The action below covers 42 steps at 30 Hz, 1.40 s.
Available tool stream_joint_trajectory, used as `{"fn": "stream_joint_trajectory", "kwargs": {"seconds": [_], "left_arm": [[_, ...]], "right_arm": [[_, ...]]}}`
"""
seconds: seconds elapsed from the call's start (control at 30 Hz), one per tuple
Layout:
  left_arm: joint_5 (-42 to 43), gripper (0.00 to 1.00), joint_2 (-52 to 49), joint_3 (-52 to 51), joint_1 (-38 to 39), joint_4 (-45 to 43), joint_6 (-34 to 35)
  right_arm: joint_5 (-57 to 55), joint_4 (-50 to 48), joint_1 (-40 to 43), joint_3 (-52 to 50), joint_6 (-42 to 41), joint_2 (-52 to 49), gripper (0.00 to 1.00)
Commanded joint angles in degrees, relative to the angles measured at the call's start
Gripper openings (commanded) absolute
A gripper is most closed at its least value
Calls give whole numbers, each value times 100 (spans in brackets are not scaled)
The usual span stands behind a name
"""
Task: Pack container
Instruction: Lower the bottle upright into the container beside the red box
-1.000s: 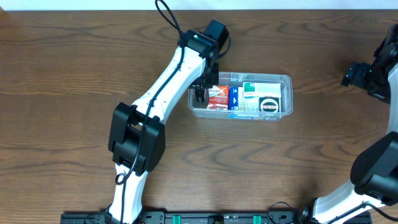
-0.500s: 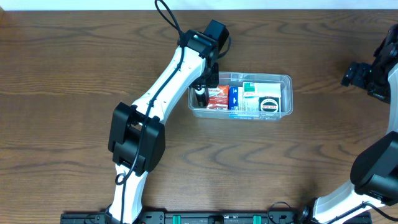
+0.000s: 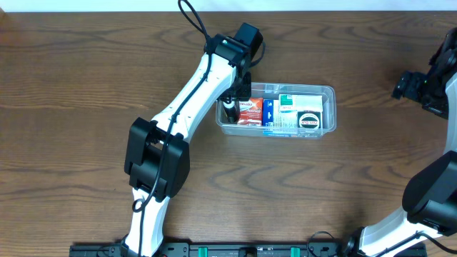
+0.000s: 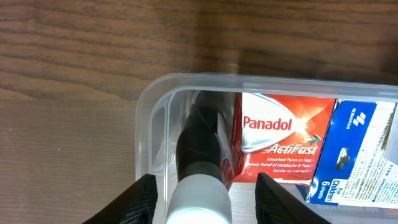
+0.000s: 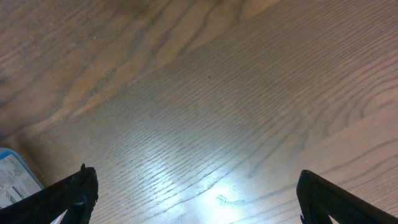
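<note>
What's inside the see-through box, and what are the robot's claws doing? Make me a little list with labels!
container: clear plastic rectangular tub on the brown wooden table
left end of tub: dark bottle with a white cap
beside the bottle: red Panadol box, then blue and white box
right end of tub: white box with a black round mark
left claw: open, one finger on each side of the bottle, not touching it
right claw: open, over bare table, away from the tub
</note>
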State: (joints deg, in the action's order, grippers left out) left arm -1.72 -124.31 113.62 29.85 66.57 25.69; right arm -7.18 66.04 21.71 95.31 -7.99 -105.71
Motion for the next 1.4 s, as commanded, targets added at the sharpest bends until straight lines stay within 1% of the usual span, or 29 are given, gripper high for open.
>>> {"fn": "stream_joint_trajectory", "kwargs": {"seconds": [0.0,0.1,0.27,0.33,0.43,0.47,0.5,0.57,0.77,0.93,1.07,1.37], "left_arm": [[-66,50,0,17,9,17,-37],[-116,50,0,20,7,-9,-133],[-734,46,101,79,2,-28,-400],[-804,43,210,79,2,-98,-581],[-798,25,380,79,4,-186,-660],[-798,14,448,79,15,-203,-662],[-798,6,494,79,26,-216,-664],[-791,6,564,79,59,-223,-730],[-776,6,581,76,330,-223,-1233],[-776,6,566,76,756,-297,-1805],[-778,6,490,72,1067,-348,-2433],[-778,5,129,70,1224,-304,-2909]], "right_arm": [[-28,0,39,98,81,7,99],[-28,0,39,98,81,7,99],[-28,0,39,98,81,7,99],[-28,0,39,98,81,7,99],[-31,0,39,98,81,7,99],[-28,0,39,98,81,7,99],[-31,0,39,98,81,7,99],[-31,0,39,98,81,7,99],[-28,0,39,98,81,7,99],[-28,0,39,98,81,7,99],[-28,0,39,98,81,7,99],[-28,0,39,98,81,7,99]]}}
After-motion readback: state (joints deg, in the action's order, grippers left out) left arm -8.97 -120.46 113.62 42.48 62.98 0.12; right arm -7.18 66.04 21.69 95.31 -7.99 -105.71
